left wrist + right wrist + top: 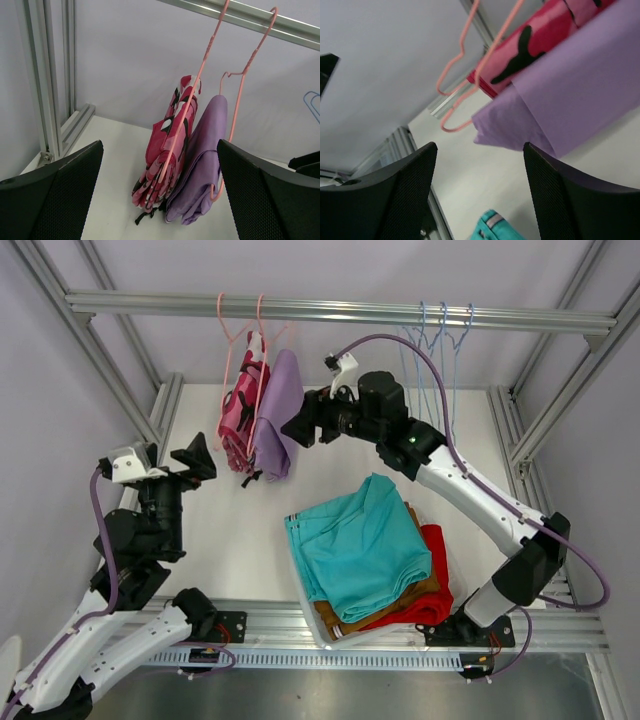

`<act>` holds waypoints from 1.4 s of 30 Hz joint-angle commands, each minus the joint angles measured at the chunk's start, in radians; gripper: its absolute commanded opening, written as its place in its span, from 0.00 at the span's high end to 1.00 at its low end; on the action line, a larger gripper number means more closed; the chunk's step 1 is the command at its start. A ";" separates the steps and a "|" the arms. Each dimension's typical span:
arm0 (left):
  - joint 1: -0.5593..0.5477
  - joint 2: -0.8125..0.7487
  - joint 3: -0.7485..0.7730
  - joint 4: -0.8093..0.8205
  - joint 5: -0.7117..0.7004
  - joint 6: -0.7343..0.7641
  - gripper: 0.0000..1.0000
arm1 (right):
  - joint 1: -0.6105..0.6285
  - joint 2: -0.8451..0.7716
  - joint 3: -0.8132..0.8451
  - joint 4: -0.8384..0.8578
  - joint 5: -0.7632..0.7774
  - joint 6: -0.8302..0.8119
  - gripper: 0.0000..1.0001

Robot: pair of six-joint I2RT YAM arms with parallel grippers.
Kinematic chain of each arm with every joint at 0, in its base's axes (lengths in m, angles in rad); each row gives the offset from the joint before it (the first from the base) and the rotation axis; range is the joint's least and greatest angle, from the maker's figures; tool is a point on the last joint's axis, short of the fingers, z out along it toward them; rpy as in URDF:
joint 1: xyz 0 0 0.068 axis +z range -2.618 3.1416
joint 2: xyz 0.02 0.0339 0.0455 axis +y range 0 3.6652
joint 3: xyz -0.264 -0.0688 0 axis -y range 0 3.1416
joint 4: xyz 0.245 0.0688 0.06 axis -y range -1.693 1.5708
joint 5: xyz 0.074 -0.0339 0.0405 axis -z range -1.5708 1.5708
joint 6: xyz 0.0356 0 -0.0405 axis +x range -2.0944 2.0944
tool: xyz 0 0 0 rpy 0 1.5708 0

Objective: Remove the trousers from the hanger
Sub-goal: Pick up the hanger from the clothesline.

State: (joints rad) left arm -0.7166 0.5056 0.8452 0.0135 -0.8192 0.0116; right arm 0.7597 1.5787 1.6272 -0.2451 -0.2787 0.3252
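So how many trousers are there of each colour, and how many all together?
Pink camouflage trousers: 1 (hanging)
Lilac trousers: 1 (hanging)
Teal trousers: 1 (taken down)
Mustard-brown trousers: 1 (taken down)
Red trousers: 1 (taken down)
Total: 5

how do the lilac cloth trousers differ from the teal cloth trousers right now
The lilac cloth trousers hang draped over a pink wire hanger; the teal cloth trousers lie flat atop the stack. Lilac looks narrow and bunched, teal spread wide. Both are soft cloth, neither gripped.
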 commanded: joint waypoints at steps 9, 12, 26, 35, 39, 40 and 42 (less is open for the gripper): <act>0.019 -0.001 -0.020 0.060 -0.008 0.036 0.01 | 0.032 0.197 0.154 0.267 -0.139 0.075 0.24; 0.019 -0.010 -0.024 0.063 -0.002 0.041 0.01 | 0.036 0.275 0.232 0.265 -0.139 0.075 0.23; 0.019 -0.016 -0.043 0.080 0.026 0.054 0.01 | 0.061 0.474 0.451 0.280 -0.100 0.040 0.23; 0.019 -0.019 -0.051 0.089 0.034 0.065 0.01 | 0.058 0.423 0.304 0.460 -0.080 0.101 0.55; 0.019 -0.016 -0.049 0.086 0.041 0.065 0.00 | 0.052 0.400 0.255 0.518 -0.085 0.126 0.69; 0.019 -0.016 -0.054 0.085 0.045 0.064 0.01 | 0.052 0.394 0.244 0.527 -0.083 0.129 0.72; 0.019 -0.015 -0.051 0.085 0.046 0.062 0.01 | 0.052 0.379 0.217 0.543 -0.073 0.127 0.80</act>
State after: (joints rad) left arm -0.7128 0.4942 0.7998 0.0692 -0.7975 0.0547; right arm 0.8112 2.0354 1.8709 0.1993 -0.3565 0.4465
